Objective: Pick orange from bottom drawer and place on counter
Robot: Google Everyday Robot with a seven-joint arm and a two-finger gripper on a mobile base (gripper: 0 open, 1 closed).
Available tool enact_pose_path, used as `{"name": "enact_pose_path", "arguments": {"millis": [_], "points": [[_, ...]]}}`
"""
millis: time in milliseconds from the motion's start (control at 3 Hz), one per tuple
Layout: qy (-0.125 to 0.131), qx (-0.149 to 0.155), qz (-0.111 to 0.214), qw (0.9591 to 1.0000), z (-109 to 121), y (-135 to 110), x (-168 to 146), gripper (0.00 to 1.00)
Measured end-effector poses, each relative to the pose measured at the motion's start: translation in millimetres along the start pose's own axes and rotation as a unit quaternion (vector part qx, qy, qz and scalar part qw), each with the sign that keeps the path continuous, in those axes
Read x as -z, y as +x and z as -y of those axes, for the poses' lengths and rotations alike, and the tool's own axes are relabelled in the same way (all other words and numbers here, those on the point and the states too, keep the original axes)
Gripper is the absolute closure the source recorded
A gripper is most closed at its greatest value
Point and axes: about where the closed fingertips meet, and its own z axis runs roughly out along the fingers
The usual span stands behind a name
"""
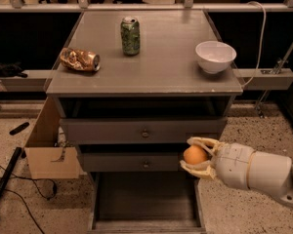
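Observation:
The orange (195,155) is a small round fruit held between the two cream fingers of my gripper (197,155). The gripper comes in from the lower right on a thick white arm and is shut on the orange. It hangs in front of the cabinet's right side, level with the middle drawer, above the open bottom drawer (145,199), whose dark floor shows nothing on it. The grey counter (161,57) lies above and behind the gripper.
On the counter stand a green can (130,35), a crumpled gold-brown can (79,59) at the left and a white bowl (215,56) at the right. A cardboard box (46,145) sits left of the cabinet. Cables lie on the speckled floor.

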Motion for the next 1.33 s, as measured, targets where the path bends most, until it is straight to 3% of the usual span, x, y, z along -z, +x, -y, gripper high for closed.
{"name": "enact_pose_path", "arguments": {"millis": [333,667,1000,1333], "points": [[-0.007,0.008,0.002,0.9999,7.9,-9.1,-6.2,1.00],[-0.006,0.014,0.003,0.9999,38.9,-28.6,-15.3,1.00],[-0.014,0.007,0.008,0.9998,124.7,-100.2,-55.3,1.00],[-0.017,0.006,0.011,0.9998,124.3,-105.7,-59.7,1.00]]}}
